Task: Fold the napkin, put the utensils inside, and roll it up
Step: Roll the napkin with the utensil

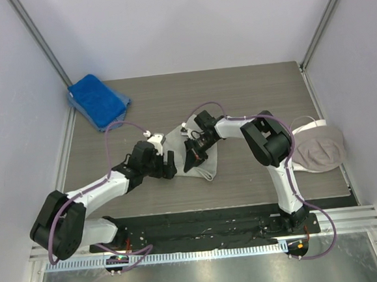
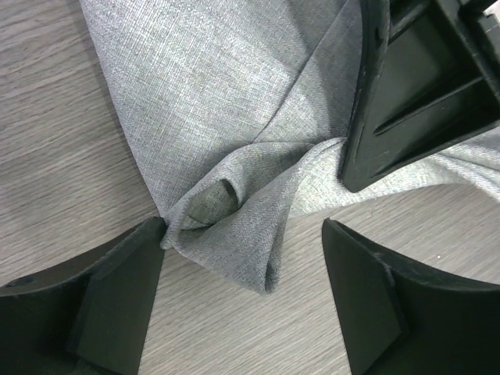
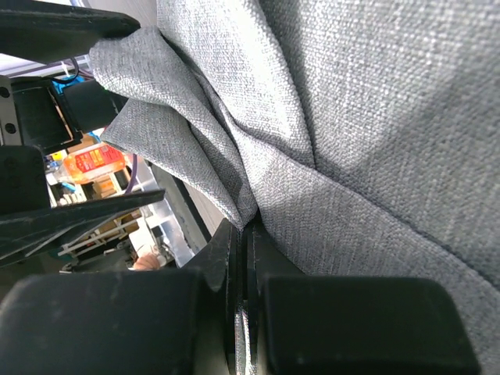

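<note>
Folding step: judged early. The light grey, thin woven cloth napkin (image 1: 207, 167) lies bunched and creased in the middle of the grey wood-grain tabletop (image 1: 257, 96), not yet in a tidy fold.
Right jaws: shut tight, pinching a gathered ridge of the napkin. In the right wrist view the cloth runs straight into the closed seam between them.
Left jaws: spread wide and holding nothing, low over the tabletop at the napkin's left side.
Key relation: in the left wrist view a loose folded corner of the napkin sits straight ahead, between the two left fingers (image 2: 109, 297). The left-hand one is at the cloth's edge, and I cannot tell whether it touches. The right jaws' pinch is just beyond that corner.
Long axis: the napkin seems to run near-to-far with a slight tilt, though the crumpling makes this uncertain.
Nearer arm: both are at the cloth. The left arm (image 1: 107, 183) is the free one, so the corner looks like its to take.
Missing: the utensils show in no view.
Elsewhere: a bright blue folded towel (image 1: 98, 99) lies at the far left and a beige-grey cloth with a white edge (image 1: 319, 147) at the right, both well apart from the napkin.
Writing: an orange bottle (image 3: 92, 160) in the background of the right wrist view carries a label too blurred to read.
</note>
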You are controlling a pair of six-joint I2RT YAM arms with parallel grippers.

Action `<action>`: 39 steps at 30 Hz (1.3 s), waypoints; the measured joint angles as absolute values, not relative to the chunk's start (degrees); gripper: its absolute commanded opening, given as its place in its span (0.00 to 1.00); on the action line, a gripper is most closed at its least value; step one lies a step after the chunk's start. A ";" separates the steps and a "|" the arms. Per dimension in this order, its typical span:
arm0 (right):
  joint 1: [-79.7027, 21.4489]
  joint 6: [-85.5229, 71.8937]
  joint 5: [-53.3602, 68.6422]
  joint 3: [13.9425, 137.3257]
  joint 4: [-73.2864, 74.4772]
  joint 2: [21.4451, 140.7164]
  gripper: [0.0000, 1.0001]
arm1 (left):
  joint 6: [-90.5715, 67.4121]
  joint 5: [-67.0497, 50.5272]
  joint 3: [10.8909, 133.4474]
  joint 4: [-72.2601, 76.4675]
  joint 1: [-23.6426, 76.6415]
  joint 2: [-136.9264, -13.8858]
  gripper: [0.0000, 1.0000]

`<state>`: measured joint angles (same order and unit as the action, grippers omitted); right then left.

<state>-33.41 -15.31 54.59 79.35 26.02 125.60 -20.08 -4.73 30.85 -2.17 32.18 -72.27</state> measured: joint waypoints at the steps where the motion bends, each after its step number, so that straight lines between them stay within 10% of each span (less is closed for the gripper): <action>1: -33.39 -15.38 54.74 79.44 26.06 125.69 0.01 | -19.99 -4.45 30.98 -2.22 32.32 -72.60 0.77; 22: -32.88 -15.84 55.83 80.09 26.57 126.74 0.02 | -19.11 -1.13 35.14 -3.77 33.17 -79.07 0.00; 39: -32.60 -11.53 43.24 72.36 26.13 108.95 0.59 | -21.02 -2.20 48.66 -15.05 31.88 -91.22 0.00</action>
<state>-32.60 -11.53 43.24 72.36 26.13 108.95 -21.02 -2.20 48.66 -15.05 31.88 -91.22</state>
